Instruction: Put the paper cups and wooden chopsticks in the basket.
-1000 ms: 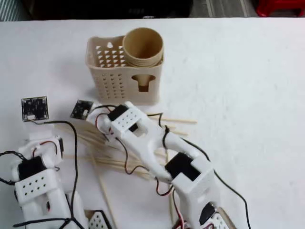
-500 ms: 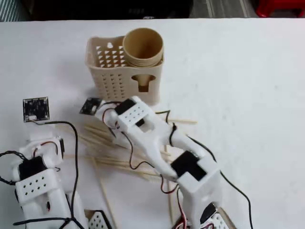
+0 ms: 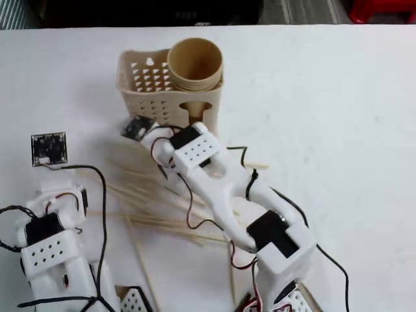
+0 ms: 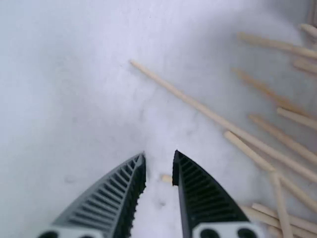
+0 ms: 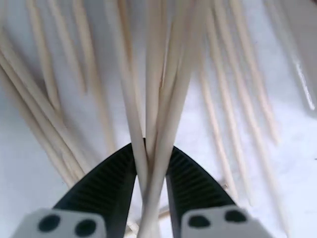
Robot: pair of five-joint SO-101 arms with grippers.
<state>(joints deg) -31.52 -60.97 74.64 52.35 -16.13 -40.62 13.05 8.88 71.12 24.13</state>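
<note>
The beige perforated basket [image 3: 151,99] stands at the back of the table with a stack of paper cups [image 3: 195,64] in its right end. My right gripper [image 5: 148,146] is shut on a small bundle of wooden chopsticks [image 5: 166,84], held above the loose ones on the table. In the high view the right arm's wrist [image 3: 195,149] sits just in front of the basket, covering its fingers. Several chopsticks [image 3: 146,211] lie scattered between the two arms. My left gripper [image 4: 158,157] hovers low over the white table, slightly open and holding nothing, beside some chopsticks [image 4: 208,111].
The left arm [image 3: 49,244] rests at the front left corner with its black cable [image 3: 101,188] looping over the table. The small black board [image 3: 49,148] at the left is the left arm's wrist camera. The table's right half is bare white surface.
The right arm has swung away from the front edge and to the right, bringing its wrist up close to the basket's front wall. The left arm has kept still.
</note>
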